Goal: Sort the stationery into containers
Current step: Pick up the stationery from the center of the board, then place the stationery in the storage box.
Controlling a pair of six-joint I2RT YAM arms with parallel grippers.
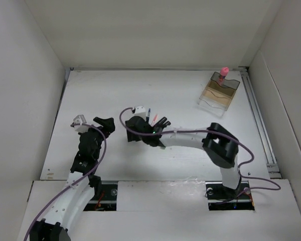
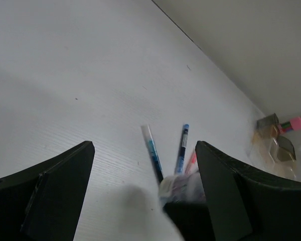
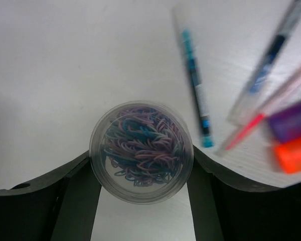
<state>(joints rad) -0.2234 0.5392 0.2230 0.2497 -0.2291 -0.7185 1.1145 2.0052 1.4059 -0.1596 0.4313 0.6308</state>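
My right gripper point(image 1: 136, 126) is shut on the round purple-grey pot point(image 3: 140, 150), clear-walled and full of coloured loops, with a finger touching each side. Beside it on the table lie a teal pen point(image 3: 194, 83), a dark blue pen point(image 3: 271, 55), a thin pink pen point(image 3: 256, 123) and an orange-tipped marker point(image 3: 293, 153). My left gripper point(image 1: 104, 124) is open and empty, just left of the right gripper. The smoky-brown organiser point(image 1: 219, 93) stands at the far right with the pink-capped bottle point(image 1: 222, 74) in its back compartment.
White walls close the table on the left, back and right. A metal rail point(image 1: 258, 120) runs along the right edge. The left wrist view shows the pens point(image 2: 153, 153) and the distant organiser point(image 2: 273, 143).
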